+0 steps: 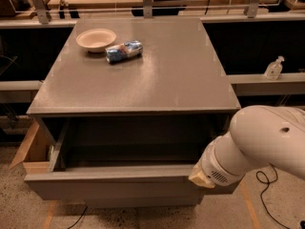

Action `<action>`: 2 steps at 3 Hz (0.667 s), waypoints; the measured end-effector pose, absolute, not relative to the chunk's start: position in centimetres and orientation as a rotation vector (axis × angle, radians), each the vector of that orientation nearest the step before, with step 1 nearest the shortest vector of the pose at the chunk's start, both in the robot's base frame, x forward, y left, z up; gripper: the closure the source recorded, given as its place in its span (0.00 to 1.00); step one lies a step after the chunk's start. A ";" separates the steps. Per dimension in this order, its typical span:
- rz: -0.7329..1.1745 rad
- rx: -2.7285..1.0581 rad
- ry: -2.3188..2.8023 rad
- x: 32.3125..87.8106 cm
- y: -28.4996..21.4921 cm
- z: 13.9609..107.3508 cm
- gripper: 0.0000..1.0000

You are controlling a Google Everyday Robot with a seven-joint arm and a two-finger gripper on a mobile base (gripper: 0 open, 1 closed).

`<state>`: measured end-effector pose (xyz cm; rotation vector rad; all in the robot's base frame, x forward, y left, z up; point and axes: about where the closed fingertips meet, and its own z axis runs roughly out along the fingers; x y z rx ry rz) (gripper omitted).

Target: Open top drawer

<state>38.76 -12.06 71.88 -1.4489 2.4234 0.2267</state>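
Note:
The top drawer (109,187) is a wide matte-grey front with a deep grey box body (133,144). It stands pulled out from under the grey cabinet top (157,85), and its inside looks empty. My gripper (202,177) is at the right end of the drawer front's upper edge. It is mostly hidden behind my white wrist and arm (257,142); only a tan tip shows against the front.
A white bowl (96,38) and a blue and silver can lie at the back left of the cabinet top. A sanitizer bottle (274,68) stands on the right ledge. A cardboard box (33,149) sits left of the drawer. Cables (264,180) lie on the floor at the right.

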 end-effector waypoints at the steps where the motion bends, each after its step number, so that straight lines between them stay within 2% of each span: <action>1: 0.224 -1.450 2.422 38.7 -12.1 71.9 0.38; 2: 0.222 -1.451 2.421 38.7 -12.0 72.0 0.15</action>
